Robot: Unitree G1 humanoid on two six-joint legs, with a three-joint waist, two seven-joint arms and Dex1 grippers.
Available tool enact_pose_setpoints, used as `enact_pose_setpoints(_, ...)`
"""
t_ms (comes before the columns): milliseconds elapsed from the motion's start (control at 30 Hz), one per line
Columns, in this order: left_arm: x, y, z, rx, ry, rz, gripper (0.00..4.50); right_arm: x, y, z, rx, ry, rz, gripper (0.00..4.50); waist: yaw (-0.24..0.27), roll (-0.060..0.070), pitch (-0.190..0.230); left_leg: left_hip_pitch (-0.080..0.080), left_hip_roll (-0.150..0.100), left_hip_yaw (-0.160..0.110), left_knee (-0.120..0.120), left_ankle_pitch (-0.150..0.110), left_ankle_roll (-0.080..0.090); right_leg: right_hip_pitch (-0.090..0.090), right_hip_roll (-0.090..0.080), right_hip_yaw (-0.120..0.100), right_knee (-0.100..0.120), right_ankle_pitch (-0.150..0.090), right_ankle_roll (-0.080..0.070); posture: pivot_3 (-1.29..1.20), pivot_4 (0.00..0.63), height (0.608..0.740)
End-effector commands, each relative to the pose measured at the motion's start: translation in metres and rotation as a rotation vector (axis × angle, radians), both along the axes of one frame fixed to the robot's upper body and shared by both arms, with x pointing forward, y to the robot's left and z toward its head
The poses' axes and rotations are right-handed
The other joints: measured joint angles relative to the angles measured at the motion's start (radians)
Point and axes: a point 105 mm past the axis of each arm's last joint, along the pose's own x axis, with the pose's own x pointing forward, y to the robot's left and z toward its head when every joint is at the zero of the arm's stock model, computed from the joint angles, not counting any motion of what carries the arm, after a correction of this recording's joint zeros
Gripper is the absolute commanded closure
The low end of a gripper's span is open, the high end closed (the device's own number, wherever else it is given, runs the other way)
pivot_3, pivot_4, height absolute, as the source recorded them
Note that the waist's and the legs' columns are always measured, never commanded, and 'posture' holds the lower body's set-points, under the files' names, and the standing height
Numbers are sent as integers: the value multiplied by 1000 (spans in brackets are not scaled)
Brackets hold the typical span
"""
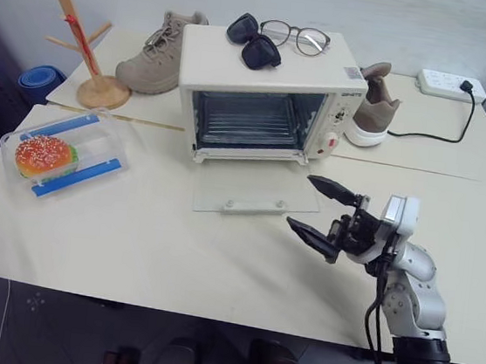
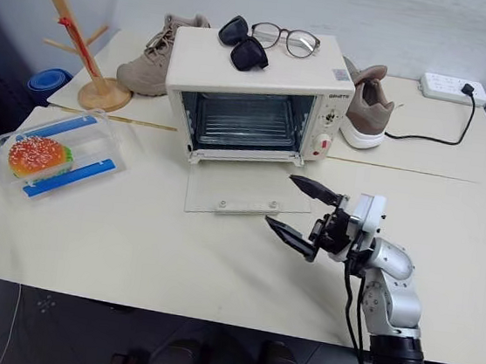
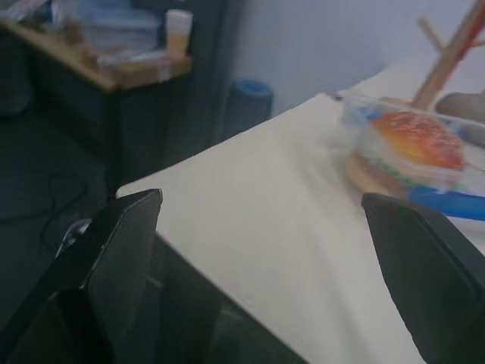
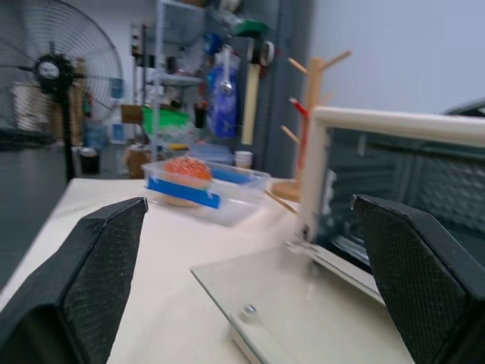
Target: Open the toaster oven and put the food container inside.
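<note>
The food container (image 1: 63, 154) sits on the table (image 1: 174, 244), left of the open toaster oven (image 1: 261, 96). Likely light, rigid, slick; grasp across its long sides. Both the left gripper (image 3: 265, 250) and the right gripper (image 1: 323, 213) stand apart, empty.

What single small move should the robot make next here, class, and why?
Probably bring the open left gripper back to the food container and close on it. The toaster oven door already lies flat and open with the rack bare, while the container sits on the table, unheld.
</note>
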Motion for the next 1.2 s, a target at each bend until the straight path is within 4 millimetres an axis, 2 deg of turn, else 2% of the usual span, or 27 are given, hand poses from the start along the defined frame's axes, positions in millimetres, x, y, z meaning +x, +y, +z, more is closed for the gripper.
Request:
enact_pose_setpoints(33, 26, 7, 33, 31, -6, -35, 21, -7, 1, 14, 20, -59, 32, 0, 0, -2, -1, 0, 0, 0, 0, 0, 0, 0, 0, -1, 0, 0, 0, 0, 150, 740)
enact_pose_setpoints(133, 61, 13, 61, 14, 10, -103, 21, -7, 1, 16, 17, -63, 32, 0, -6, -4, -2, 0, 0, -1, 0, 0, -1, 0, 0, 0, 1, 0, 0, 0, 150, 740)
enact_pose_setpoints(167, 70, 15, 66, -2, 46, -120, 21, -7, 1, 16, 12, -61, 29, 0, -8, -4, -2, 0, 0, -1, -1, 0, -1, -1, 0, 0, 1, 0, 0, 0, 150, 740)
enact_pose_setpoints(233, 81, 27, 61, -40, 177, -94, 21, -7, 2, 16, 8, -48, 28, 0, -17, -3, -2, 0, 0, 0, -1, 0, -1, -1, 0, 0, 2, 0, 0, 0, 150, 740)
enact_pose_setpoints(367, 119, 38, 77, -86, 235, -139, 21, -7, 4, 17, -5, -45, 18, 0, -34, -2, -1, 1, -1, 2, -6, 1, -4, -4, 1, 2, 2, 0, 0, 0, 150, 740)
enact_pose_setpoints(533, 138, 53, 70, -154, 360, -122, 21, -2, 1, 19, -14, -52, -45, 0, -44, -2, -1, 1, -1, 3, -11, 5, -10, -6, 2, 1, 2, -1, -1, 0, 150, 740)
enact_pose_setpoints(667, 149, 54, 63, -189, 405, -144, 21, 0, 1, 21, -7, -55, -70, 0, -52, -2, -1, 1, -1, 3, -14, 6, -12, -7, 2, 1, 3, -1, -1, 0, 150, 740)
enact_pose_setpoints(767, 153, 55, 57, -190, 465, -140, 620, 2, 1, 20, -12, -42, -74, 0, -55, -4, -2, 0, -1, 4, -14, 6, -12, -7, 1, -1, 4, 0, -1, 0, 150, 740)
enact_pose_setpoints(900, 160, 46, 55, -217, 492, -196, 1852, 11, -8, 19, -31, -41, -113, 0, -54, -4, -2, 0, -1, 4, -13, 6, -12, -7, 1, -2, 4, 0, 0, 0, 150, 740)
enact_pose_setpoints(1133, 159, 47, 65, -234, 464, -222, 4062, 18, -18, 21, -35, -62, -147, 0, -56, -4, -2, 1, -1, 4, -12, 7, -13, -7, 0, -1, 6, 0, 0, 0, 150, 740)
enact_pose_setpoints(1200, 158, 45, 71, -231, 439, -234, 4488, 17, -21, 18, -37, -57, -152, 0, -57, -4, -2, 1, -1, 5, -13, 7, -13, -7, 0, -1, 7, 0, 0, 0, 150, 740)
